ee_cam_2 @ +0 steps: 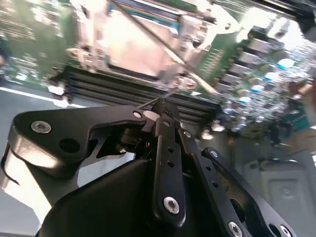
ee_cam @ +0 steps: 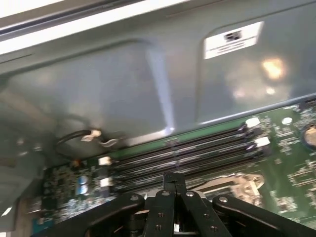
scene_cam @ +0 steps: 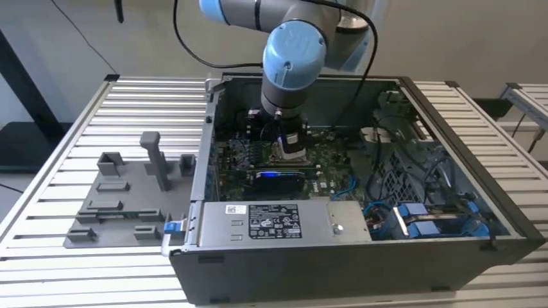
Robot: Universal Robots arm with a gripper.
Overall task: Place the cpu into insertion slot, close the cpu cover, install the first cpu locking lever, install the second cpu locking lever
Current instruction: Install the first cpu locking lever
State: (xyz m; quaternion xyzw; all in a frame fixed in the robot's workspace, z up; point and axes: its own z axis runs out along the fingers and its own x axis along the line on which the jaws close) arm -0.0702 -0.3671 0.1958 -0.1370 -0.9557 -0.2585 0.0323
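Note:
In the exterior view my gripper [scene_cam: 291, 153] reaches down into the open computer case, just above the green motherboard [scene_cam: 330, 173]. Both wrist views show the black fingers pressed together. The insertion slot [ee_cam_2: 132, 43] lies just beyond the fingertips [ee_cam_2: 163, 109], its pale tan centre framed by the silver cpu cover [ee_cam_2: 190, 81]. One thin wire locking lever [ee_cam_2: 148, 30] runs diagonally across the cover. A second thin wire [ee_cam_2: 146, 104] meets my fingertips; I cannot tell whether it is pinched. The slot's silver rim [ee_cam: 236, 186] sits beside my gripper [ee_cam: 174, 181].
Long black memory slots [ee_cam: 192, 150] run between the socket and the grey case wall [ee_cam: 123, 89]. A power supply [scene_cam: 265, 221] and blue cables [scene_cam: 419, 221] fill the case's near side. A grey fixture plate [scene_cam: 120, 205] with holders lies at the exterior view's left.

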